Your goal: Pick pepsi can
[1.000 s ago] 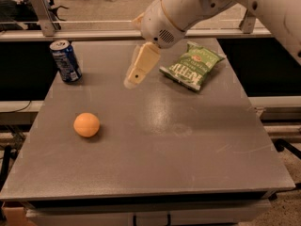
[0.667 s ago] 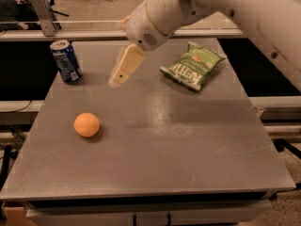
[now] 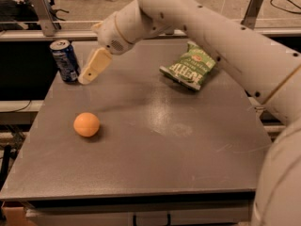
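Observation:
The pepsi can (image 3: pixel 65 60), dark blue with a silver top and white markings, stands upright at the back left corner of the grey table (image 3: pixel 155 149). My gripper (image 3: pixel 89 75) hangs from the white arm that reaches in from the right. It sits just right of the can, its tip about level with the can's top and close to touching it. An orange ball (image 3: pixel 86 124) lies on the table, nearer the front and below the gripper.
A green chip bag (image 3: pixel 189 67) lies at the back right of the table. A metal rail (image 3: pixel 47 32) and frame posts run behind the table. The table's left edge is just beyond the can.
The gripper has moved left across the back of the table, from near the middle to right beside the can. The can, ball and bag have not moved.

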Tool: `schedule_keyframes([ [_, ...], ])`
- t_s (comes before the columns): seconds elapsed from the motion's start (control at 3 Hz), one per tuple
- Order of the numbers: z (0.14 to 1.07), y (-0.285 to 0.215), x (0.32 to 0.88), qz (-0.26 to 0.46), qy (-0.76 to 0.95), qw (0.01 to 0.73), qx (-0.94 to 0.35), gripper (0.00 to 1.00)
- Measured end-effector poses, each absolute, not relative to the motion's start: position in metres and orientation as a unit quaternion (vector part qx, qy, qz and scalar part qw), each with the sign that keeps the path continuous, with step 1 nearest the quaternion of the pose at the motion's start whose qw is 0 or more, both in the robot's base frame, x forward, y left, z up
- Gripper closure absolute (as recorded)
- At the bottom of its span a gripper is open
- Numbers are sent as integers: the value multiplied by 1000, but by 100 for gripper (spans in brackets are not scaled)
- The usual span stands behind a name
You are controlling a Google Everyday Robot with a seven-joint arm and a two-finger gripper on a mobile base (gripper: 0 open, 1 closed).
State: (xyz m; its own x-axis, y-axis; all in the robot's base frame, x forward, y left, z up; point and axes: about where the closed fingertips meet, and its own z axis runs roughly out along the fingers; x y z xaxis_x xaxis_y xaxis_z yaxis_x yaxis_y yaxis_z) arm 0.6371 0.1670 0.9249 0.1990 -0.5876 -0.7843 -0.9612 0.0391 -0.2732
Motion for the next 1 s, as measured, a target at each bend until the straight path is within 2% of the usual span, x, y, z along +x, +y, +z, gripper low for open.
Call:
schedule_keyframes([
  [1.0, 885, 236, 675, 283, 597, 447, -603, 0],
])
